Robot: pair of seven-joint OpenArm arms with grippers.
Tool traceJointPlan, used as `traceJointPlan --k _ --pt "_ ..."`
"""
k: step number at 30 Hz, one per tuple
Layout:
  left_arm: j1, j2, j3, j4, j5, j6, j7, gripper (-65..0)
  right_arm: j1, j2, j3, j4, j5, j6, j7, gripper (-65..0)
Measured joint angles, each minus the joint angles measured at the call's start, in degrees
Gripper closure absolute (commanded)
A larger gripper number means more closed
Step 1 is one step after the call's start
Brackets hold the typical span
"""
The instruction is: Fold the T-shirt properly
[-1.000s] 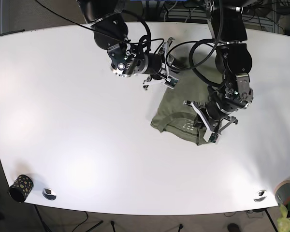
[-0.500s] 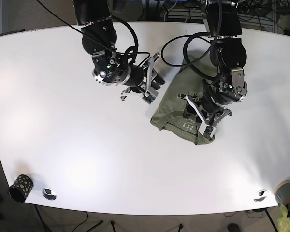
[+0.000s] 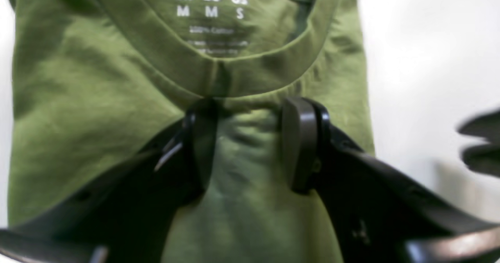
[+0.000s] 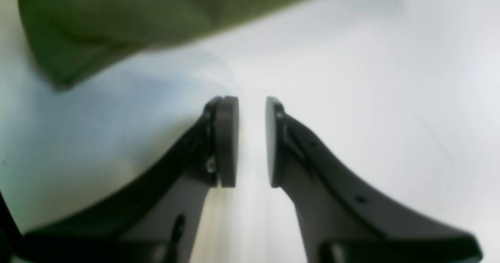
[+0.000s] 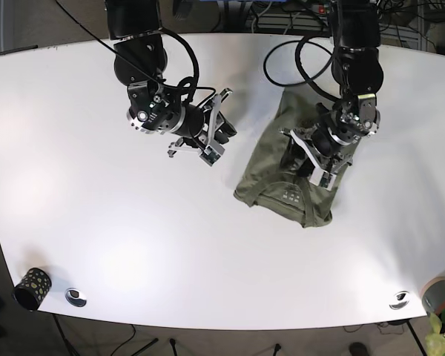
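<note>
base view and both wrist views, bimanual folding rig. the olive-green cotton t-shirt [image 5: 293, 167] lies folded into a narrow oblong on the white rectangular surface [image 5: 96, 222], right of centre in the base view, its long axis running from the far hem down to the neckline nearest the camera. the collar with its white printed size label [image 3: 211, 5] faces up at that near end.

my left gripper [image 3: 250, 145] sits directly over the shirt's mid-body, just short of the collar seam; its jaws stand apart with a ridge of cloth between them, touching or nearly touching the fabric, but gripping nothing that i can confirm. the shirt's long axis runs straight ahead of these jaws, so the left arm is plainly the nearer one for any further crease or smoothing.

my right gripper [image 4: 252, 142] hangs above bare surface, well apart from the shirt, whose edge shows only at the top of its wrist view. its jaws are nearly together with a slim gap, holding nothing.

against the base view half a second earlier: the right arm has drawn further off toward the far left, away from the garment, and the left gripper has shifted up the shirt from the collar end toward its middle. the shirt's outline is much the same. i judge the fold close to finished.
</note>
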Motion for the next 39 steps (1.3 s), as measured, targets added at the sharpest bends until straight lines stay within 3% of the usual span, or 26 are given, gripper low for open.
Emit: traceJointPlan --k 9,19,23,33,39 --pt "-3.5 -10.7 -5.6 -11.4 -2.6 -1.5 -6.4 -26.7 0.0 0.0 -0.1 0.2 0.2 0.02 0.0 -10.9" --pt "-7.0 -27.2 -7.7 -24.8 -0.7 -0.5 -8.2 -26.7 0.3 0.1 -0.1 0.3 0.2 0.02 0.0 -10.9" --pt "-6.4 -32.3 -7.8 -29.1 0.1 -3.7 -11.3 -26.7 0.1 0.8 -0.1 1.2 0.2 0.02 0.0 -10.9" --pt "-5.6 -40.6 -7.6 -37.3 3.3 -3.8 -14.7 -26.8 0.0 1.8 -0.2 5.0 0.5 0.04 0.1 -10.9" --pt "-5.5 -42.0 -7.3 -38.0 4.6 -3.8 -15.8 -26.8 0.0 2.5 0.0 5.2 0.3 0.02 0.0 -10.9"
